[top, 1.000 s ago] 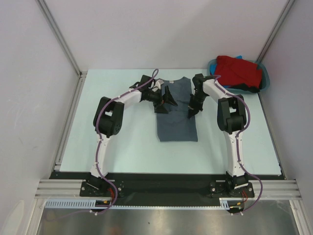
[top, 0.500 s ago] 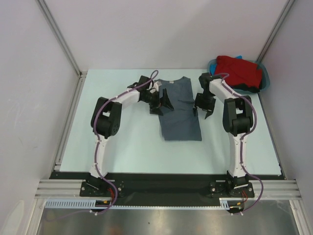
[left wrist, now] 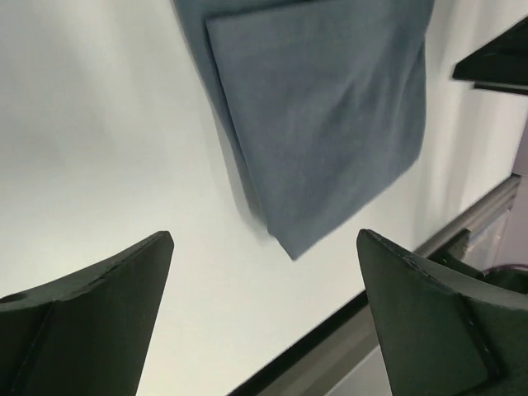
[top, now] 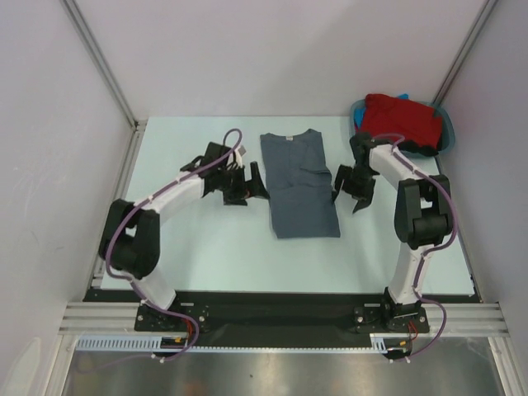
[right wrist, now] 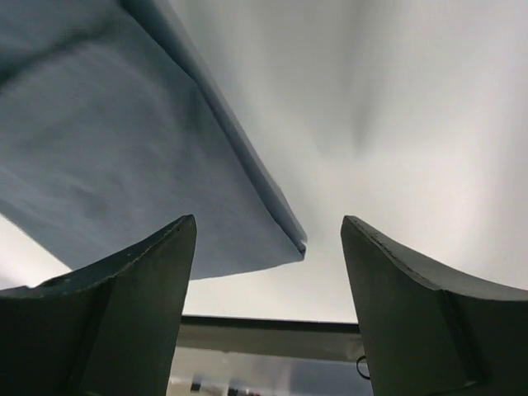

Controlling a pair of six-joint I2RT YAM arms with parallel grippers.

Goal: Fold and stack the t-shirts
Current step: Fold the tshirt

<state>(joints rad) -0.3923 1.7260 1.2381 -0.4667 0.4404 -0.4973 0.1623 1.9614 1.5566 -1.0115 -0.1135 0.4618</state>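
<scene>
Top external view: slate-grey t-shirt (top: 299, 183) lies flat mid-way across the pale table (top: 206, 247), folded into a long narrow panel, collar toward the far edge, hem toward the arm bases. Left gripper (top: 250, 183) sits just beside its left edge, clear of the cloth, jaws spread and nothing between them. Right gripper (top: 351, 188) sits just beside the right edge, jaws likewise apart and empty. Left wrist view: both dark fingers (left wrist: 91, 322) wide, bare table between them, a folded corner of the grey shirt beyond. Right wrist view: same spread, the shirt's layered edge and corner seen past the fingers, untouched. Red t-shirt (top: 402, 122) heaped in the teal tub (top: 448, 132) at the far right corner, blue and black cloth showing at its edges, well apart from both grippers
</scene>
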